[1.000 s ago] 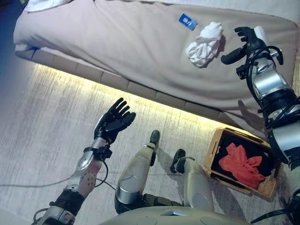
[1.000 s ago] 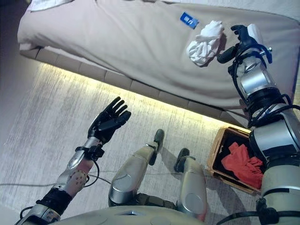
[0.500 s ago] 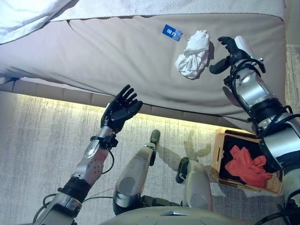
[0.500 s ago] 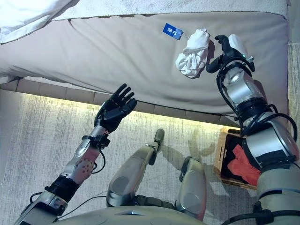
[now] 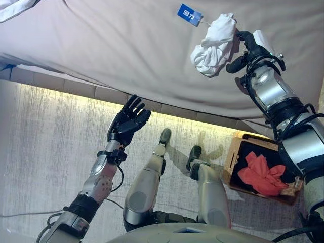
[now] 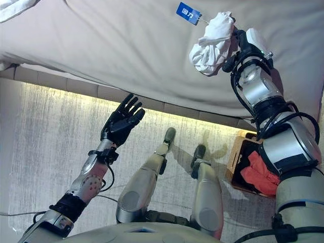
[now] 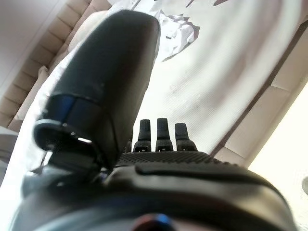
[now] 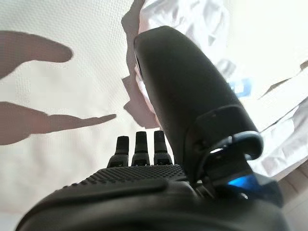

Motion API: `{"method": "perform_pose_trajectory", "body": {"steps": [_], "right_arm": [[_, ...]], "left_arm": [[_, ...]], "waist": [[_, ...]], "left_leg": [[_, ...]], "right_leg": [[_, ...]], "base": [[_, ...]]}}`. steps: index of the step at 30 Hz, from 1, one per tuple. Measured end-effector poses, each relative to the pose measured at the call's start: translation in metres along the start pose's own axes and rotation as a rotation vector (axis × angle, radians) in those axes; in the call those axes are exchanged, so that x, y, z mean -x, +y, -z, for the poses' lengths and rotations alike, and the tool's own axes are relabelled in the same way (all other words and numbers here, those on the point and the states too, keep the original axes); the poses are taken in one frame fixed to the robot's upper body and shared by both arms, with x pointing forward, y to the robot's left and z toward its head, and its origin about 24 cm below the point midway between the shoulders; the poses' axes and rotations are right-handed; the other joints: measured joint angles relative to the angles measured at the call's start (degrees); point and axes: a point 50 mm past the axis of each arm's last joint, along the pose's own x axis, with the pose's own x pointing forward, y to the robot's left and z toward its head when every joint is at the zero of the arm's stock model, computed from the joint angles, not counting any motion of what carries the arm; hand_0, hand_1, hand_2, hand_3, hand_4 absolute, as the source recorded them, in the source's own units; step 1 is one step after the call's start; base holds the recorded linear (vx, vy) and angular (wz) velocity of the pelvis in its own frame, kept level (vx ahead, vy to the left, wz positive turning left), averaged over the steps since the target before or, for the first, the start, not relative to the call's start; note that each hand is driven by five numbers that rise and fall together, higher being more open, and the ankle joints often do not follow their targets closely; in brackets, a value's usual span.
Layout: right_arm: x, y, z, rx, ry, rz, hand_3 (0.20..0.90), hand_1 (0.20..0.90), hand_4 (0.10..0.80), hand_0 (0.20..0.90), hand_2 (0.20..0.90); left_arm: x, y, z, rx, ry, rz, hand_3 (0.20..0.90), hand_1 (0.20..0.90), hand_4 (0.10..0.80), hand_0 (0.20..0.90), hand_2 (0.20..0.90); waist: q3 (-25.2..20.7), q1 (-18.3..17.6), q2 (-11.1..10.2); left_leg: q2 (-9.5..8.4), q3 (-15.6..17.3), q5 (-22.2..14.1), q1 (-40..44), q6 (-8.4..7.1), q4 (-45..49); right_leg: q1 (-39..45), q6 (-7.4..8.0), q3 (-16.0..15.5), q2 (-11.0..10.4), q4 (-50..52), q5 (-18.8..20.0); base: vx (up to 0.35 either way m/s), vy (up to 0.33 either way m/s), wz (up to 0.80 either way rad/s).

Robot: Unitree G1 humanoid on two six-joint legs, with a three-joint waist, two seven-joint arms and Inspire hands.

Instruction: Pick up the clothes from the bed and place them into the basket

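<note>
A crumpled white garment (image 5: 215, 38) lies on the beige bed (image 5: 116, 45), with a blue tag (image 5: 190, 14) just beside it. My right hand (image 5: 247, 46) is open right against the garment's right side, fingers straight and thumb spread; in the right wrist view its fingers (image 8: 139, 144) point along the sheet with the white garment (image 8: 185, 17) past the thumb. A wicker basket (image 5: 232, 153) on the floor at the lower right holds a red cloth (image 5: 260, 174). My left hand (image 5: 127, 123) hangs open in the air near the bed's front edge, holding nothing.
The bed's padded base (image 5: 61, 87) runs across the view with a lit strip under it. Pale carpet (image 5: 45, 152) covers the floor in front. A white cover (image 5: 12, 4) lies at the bed's far left corner.
The camera has shifted. My right hand has closed the gap to the white garment and now touches its side. The left hand stays raised and open.
</note>
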Motion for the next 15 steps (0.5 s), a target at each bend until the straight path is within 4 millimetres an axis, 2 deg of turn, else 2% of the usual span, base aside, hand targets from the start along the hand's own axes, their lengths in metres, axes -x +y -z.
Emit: {"method": "perform_pose_trajectory", "body": {"steps": [5, 8, 10, 15], "right_arm": [[-0.005, -0.013, -0.003, 0.032, 0.046, 0.030, 0.900, 0.900, 0.800, 0.900, 0.900], [-0.008, -0.027, -0.012, 0.017, 0.041, 0.079, 0.900, 0.900, 0.800, 0.900, 0.900], [-0.009, -0.031, -0.011, 0.011, 0.047, 0.105, 0.900, 0.900, 0.800, 0.900, 0.900], [-0.009, -0.041, -0.008, 0.001, 0.056, 0.160, 0.900, 0.900, 0.800, 0.900, 0.900]], "left_arm": [[-0.001, -0.008, -0.006, 0.005, -0.023, 0.038, 0.900, 0.900, 0.800, 0.900, 0.900], [-0.001, -0.012, -0.012, -0.005, -0.039, 0.074, 0.900, 0.900, 0.800, 0.900, 0.900], [0.000, -0.014, -0.013, 0.001, -0.042, 0.085, 0.900, 0.900, 0.800, 0.900, 0.900], [0.010, -0.017, -0.013, 0.007, -0.041, 0.104, 0.900, 0.900, 0.800, 0.900, 0.900]], "waist": [[0.0, 1.6, 0.0], [0.3, 1.9, 0.5], [0.6, 2.1, 1.2], [0.6, 3.4, 1.3]], "left_leg": [[-0.47, -1.5, 0.4, -3.5, -0.53, 1.0], [-1.77, -2.4, 0.2, -7.3, -0.74, 4.2], [-2.26, -2.5, -1.0, -8.4, -0.73, 6.4], [-3.92, -2.6, -3.6, -13.8, -0.45, 12.7]], "right_leg": [[-3.9, -1.08, -1.1, -0.6, 3.4, -1.5], [-7.6, -1.85, -1.6, -1.6, 7.5, -2.9], [-8.2, -1.82, -1.8, -2.1, 9.2, -3.8], [-12.7, -3.29, -1.9, -3.0, 14.8, -5.8]], "base": [[0.054, -0.027, 0.19], [0.110, -0.051, 0.25], [0.073, -0.041, 0.17], [0.026, -0.006, 0.10]]}}
